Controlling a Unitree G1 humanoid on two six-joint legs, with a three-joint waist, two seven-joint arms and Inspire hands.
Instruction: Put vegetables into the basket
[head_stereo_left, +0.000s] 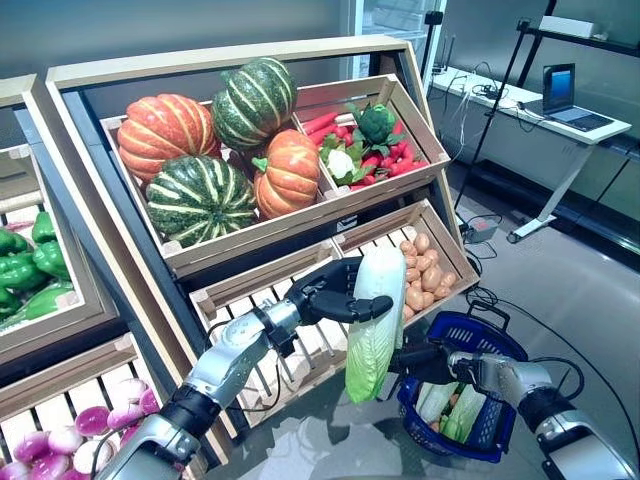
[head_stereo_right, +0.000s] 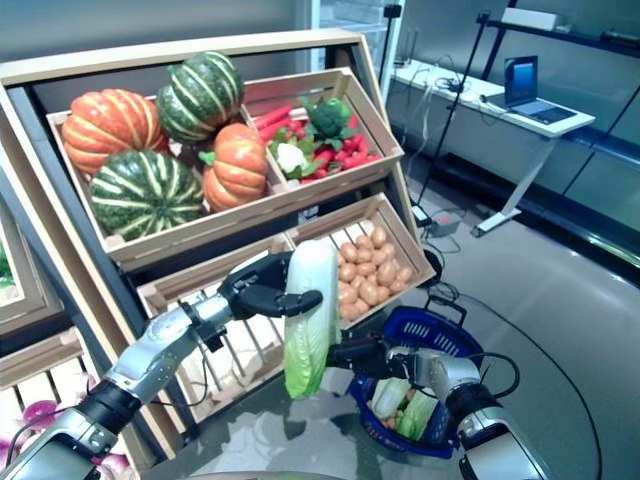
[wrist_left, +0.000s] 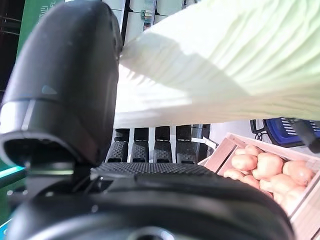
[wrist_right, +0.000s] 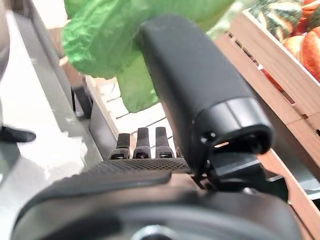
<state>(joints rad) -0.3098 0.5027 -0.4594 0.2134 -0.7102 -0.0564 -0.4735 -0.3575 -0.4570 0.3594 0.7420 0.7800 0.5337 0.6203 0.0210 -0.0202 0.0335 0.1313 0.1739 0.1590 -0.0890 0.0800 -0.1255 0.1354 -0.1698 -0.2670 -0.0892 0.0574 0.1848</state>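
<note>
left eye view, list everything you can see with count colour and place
napa cabbage: one, white and green, held upright in front of the lower crates
basket: one, blue, lower right, greens already inside
pumpkins: four, two orange and two striped green, upper crate
potatoes: many, tan, lower right crate
red vegetables with broccoli: pile, upper right crate
green peppers: several, far left crate
purple onions: several, bottom left crate
laptop: one, on the white desk behind
left hand: fingers curled round the cabbage
right hand: by the basket, fingers unclear
</note>
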